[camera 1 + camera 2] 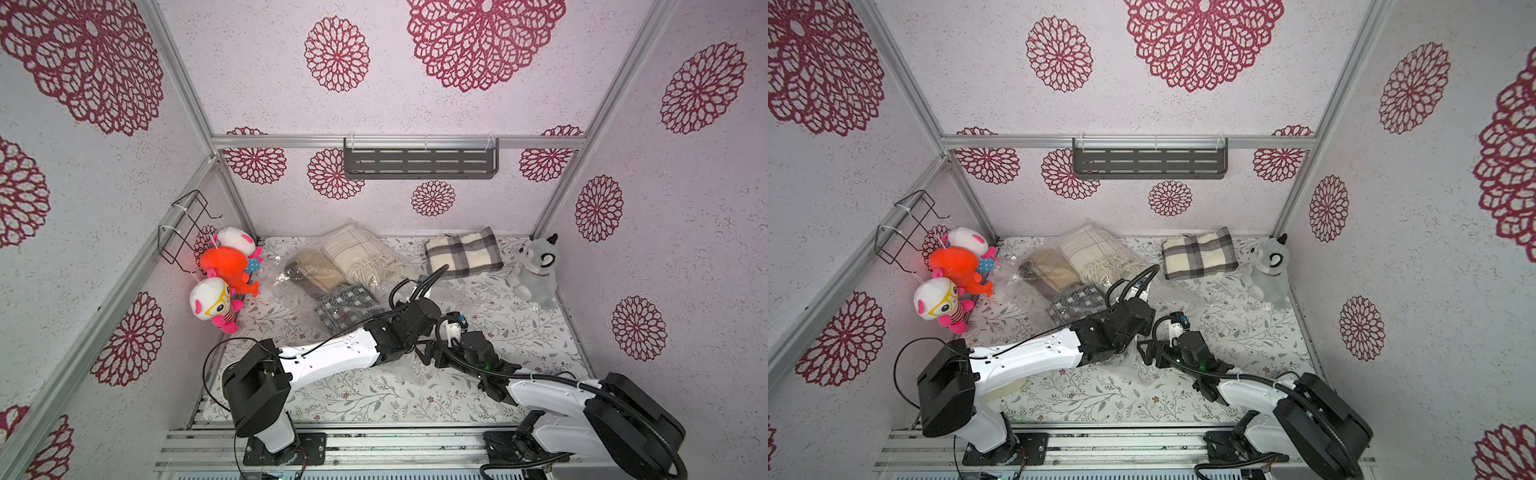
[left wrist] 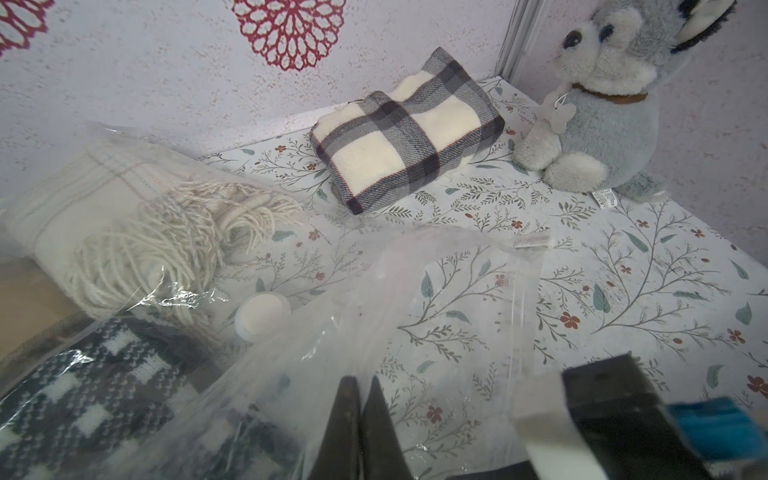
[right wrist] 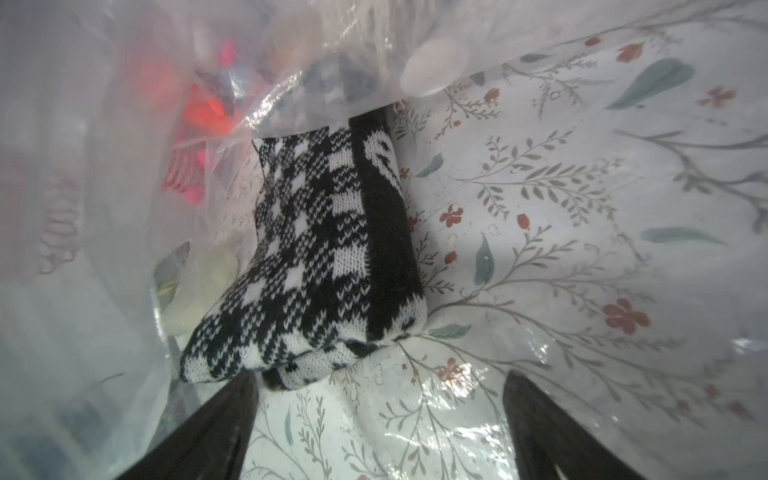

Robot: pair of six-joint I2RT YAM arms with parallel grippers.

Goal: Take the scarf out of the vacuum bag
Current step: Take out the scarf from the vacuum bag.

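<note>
The black-and-white scarf (image 3: 324, 257) lies inside the bag (image 2: 457, 270), not out yet. The left gripper (image 2: 361, 384) is shut tight and seems to pinch the bag's top sheet up. The right gripper (image 3: 380, 376) is wide open and empty, just at the scarf's end. A cream scarf (image 1: 357, 253) shares the bag. A plaid scarf (image 1: 463, 253) lies outside.

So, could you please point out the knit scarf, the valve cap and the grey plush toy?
black-and-white knit scarf (image 3: 324, 257): right wrist view, middle of the fold.
white valve cap (image 2: 262, 312): left wrist view, round top.
grey plush toy (image 1: 537, 277): a top view, its belly.
</note>
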